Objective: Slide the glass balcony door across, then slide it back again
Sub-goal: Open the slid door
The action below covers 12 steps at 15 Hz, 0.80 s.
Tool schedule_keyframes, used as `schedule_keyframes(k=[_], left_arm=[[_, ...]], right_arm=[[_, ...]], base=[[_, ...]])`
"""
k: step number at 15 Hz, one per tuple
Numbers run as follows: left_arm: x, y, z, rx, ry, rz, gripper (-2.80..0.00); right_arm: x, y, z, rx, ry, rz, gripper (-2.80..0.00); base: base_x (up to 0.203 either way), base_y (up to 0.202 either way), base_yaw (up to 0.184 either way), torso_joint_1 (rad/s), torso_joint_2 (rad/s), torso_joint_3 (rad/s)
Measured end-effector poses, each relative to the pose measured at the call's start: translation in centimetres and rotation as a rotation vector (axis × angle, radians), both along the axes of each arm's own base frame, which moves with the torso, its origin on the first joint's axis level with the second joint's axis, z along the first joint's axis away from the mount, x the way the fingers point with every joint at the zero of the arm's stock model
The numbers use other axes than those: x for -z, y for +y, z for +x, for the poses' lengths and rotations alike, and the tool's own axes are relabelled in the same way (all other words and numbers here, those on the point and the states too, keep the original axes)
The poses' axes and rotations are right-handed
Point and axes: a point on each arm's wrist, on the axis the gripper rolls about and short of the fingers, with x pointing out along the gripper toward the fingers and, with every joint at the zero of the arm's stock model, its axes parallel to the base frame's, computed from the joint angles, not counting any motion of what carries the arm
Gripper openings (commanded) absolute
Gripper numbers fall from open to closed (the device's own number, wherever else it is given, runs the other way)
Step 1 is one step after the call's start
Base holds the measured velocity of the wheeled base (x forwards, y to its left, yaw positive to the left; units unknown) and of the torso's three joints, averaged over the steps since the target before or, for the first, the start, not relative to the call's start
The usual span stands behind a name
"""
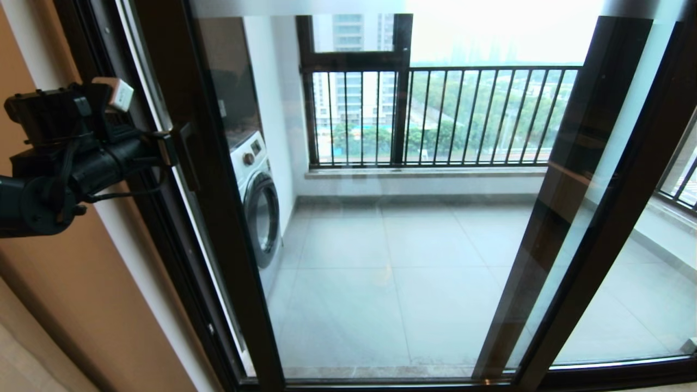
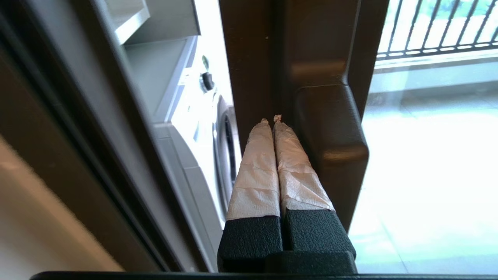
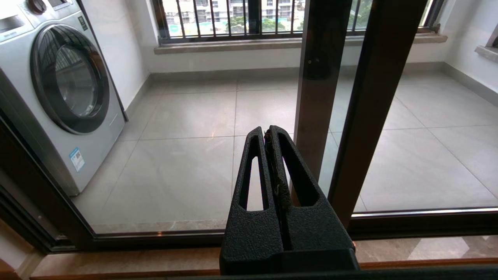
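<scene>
The glass balcony door (image 1: 218, 190) fills the head view, its dark left upright running from top to floor. A small dark pull handle (image 1: 188, 158) sits on that upright. My left gripper (image 1: 166, 147) reaches in from the left at handle height. In the left wrist view its taped fingers (image 2: 256, 167) are pressed together, shut on nothing, with the tips (image 2: 272, 120) against the upright right beside the handle (image 2: 330, 147). My right gripper (image 3: 268, 132) is shut and empty, held low before the door's bottom rail (image 3: 155, 235); it is out of the head view.
Behind the glass, a white washing machine (image 1: 261, 201) stands at the left on the tiled balcony floor (image 1: 408, 261). A black-barred railing (image 1: 463, 114) lines the far side. Two more dark uprights (image 1: 550, 218) stand on the right. The tan wall and door jamb (image 1: 125, 234) lie behind my left arm.
</scene>
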Motion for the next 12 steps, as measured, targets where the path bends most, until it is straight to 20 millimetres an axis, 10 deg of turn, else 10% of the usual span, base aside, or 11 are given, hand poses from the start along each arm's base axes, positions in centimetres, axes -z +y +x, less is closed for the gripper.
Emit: schedule_keyframes(k=[12], left_arm=[[0.2,-4.4,0.2,0.05,0.009,-0.002,-2.8]], right_arm=[[0.0,0.0,0.0,0.0,0.0,0.0,-2.8]], base=[[0.0,0.0,0.0,0.0,0.0,0.0]])
